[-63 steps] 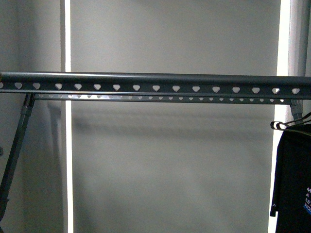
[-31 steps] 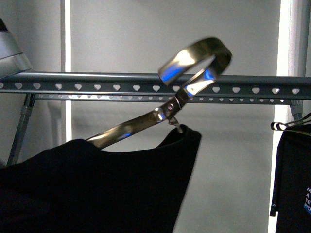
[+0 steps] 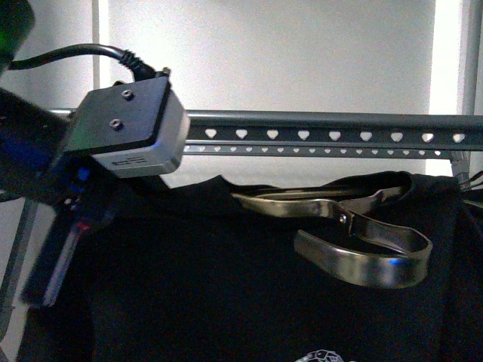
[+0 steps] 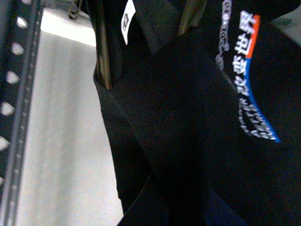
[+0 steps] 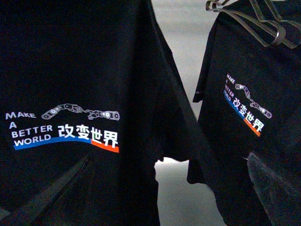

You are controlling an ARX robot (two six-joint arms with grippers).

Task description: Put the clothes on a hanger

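The clothes [image 3: 226, 294], a black T-shirt on a shiny flat-metal hanger [image 3: 355, 241], fill the lower front view just below the rail. The shiny hook lies tilted down to the right, under the rail and not over it. The hanger rail [image 3: 332, 136], dark grey with heart-shaped holes, runs across the view; its edge shows in the left wrist view [image 4: 19, 70]. My left gripper [image 4: 174, 197] is shut on the clothes [image 4: 188, 117], its fingers buried in black cloth. My right gripper [image 5: 162, 193] is open and empty, low in front of the printed chest [image 5: 66, 127].
A like black T-shirt [image 5: 244, 108] on a shiny flat-metal hanger [image 5: 263, 23] hangs close beside the held one, with a narrow gap between them. My left arm's wrist camera box [image 3: 128, 124] covers the rail's left end. A pale blind is behind.
The left arm has come into view at the upper left. The clothes have risen and moved right, and the shiny hook has swung from above the rail to below it.
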